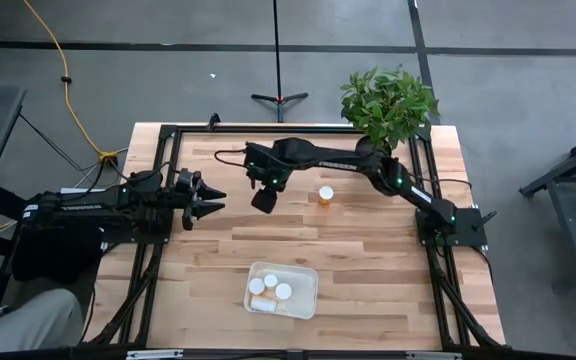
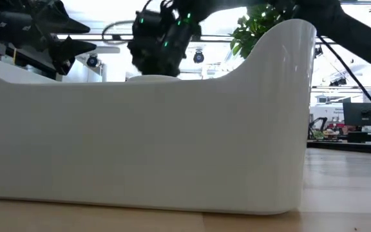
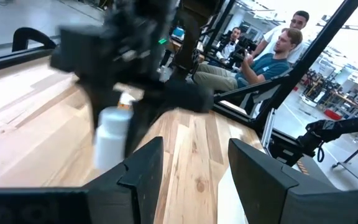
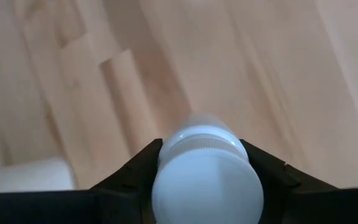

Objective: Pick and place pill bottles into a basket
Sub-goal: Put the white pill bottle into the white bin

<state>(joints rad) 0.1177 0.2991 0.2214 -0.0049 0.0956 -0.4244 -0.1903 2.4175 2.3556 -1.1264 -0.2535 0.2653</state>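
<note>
Right gripper [image 4: 205, 163] — clamps round-capped pill bottle [image 4: 207, 180]

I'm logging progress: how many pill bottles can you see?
5: three, maybe four, in the basket, one standing on the table, one in the right gripper. More may be hidden.

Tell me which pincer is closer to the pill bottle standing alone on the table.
Right. The right pincer, shut on another bottle, hangs just left of the standing pill bottle in the high view. The left pincer waits open farther off, near the table's left edge.
</note>
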